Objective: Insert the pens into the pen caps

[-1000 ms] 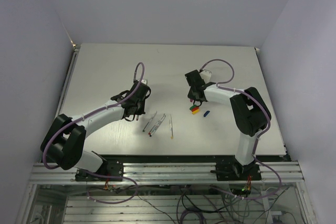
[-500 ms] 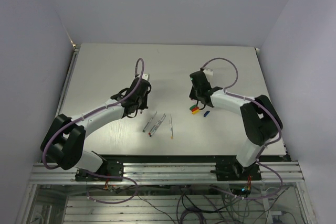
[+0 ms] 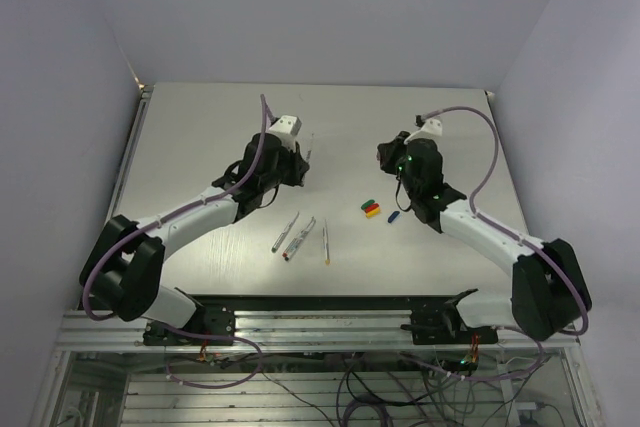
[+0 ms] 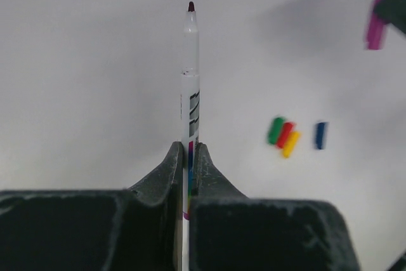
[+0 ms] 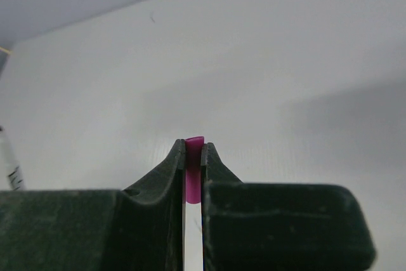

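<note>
My left gripper is shut on a white pen whose dark tip points away, held above the table; in the top view the gripper sits left of centre. My right gripper is shut on the magenta cap, raised right of centre in the top view; the cap also shows in the left wrist view. The two grippers face each other, apart. Green, red, yellow and blue caps lie on the table.
Four more pens lie side by side on the table in front of the left arm. The green, red and yellow caps touch in a cluster, with the blue cap just to their right. Walls stand behind and at both sides.
The left gripper has risen and moved back and right with the pen. The right arm has swung right and turned, so its gripper with the magenta cap now faces the left gripper.
</note>
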Tool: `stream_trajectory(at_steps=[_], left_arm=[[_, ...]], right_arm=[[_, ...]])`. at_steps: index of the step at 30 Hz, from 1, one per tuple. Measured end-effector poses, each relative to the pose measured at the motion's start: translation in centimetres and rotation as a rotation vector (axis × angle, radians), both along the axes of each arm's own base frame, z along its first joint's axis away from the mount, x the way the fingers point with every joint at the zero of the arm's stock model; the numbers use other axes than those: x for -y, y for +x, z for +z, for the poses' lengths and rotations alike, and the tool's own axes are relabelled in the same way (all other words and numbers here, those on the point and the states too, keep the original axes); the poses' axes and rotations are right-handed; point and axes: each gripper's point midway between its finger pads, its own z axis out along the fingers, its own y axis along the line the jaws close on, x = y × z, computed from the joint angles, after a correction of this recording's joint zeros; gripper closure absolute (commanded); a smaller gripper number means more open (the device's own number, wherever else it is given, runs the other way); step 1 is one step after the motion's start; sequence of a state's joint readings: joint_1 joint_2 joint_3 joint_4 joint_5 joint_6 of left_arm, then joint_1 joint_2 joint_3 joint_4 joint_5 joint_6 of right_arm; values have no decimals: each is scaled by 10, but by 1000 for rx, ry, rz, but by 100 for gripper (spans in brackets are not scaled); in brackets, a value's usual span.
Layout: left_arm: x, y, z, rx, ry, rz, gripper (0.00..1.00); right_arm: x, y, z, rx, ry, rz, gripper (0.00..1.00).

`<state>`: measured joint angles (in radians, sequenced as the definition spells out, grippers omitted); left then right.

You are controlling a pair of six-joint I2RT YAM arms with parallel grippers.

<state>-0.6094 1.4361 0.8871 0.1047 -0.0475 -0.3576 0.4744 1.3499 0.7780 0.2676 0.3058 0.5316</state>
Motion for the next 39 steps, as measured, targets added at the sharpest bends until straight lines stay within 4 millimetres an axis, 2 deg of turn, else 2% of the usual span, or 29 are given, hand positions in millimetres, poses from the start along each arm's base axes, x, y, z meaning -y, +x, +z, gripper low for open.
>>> stream_trajectory(at_steps=[4,9,14,18,24,27,39], left_arm=[[34,0,26,85,-129,-147,93],[68,-12,53,153,-285,-326,93],[83,-25,67,170,-359,-424,93],[93,-38,67,170,-344,-469,93],[104,-61,76,186,-335,-530,93],[105,-64,81,197,-340,-535,93],[105,-64,81,194,-339,-535,93]], right_arm=[[0,-10,30,126,48,41,100],[-5,-22,68,294,113,103,100],[-12,-26,98,429,157,152,100],[-16,-28,125,541,193,179,100],[-24,-28,140,618,221,219,100],[-30,-28,145,640,237,245,100],[-42,-40,160,681,304,330,100]])
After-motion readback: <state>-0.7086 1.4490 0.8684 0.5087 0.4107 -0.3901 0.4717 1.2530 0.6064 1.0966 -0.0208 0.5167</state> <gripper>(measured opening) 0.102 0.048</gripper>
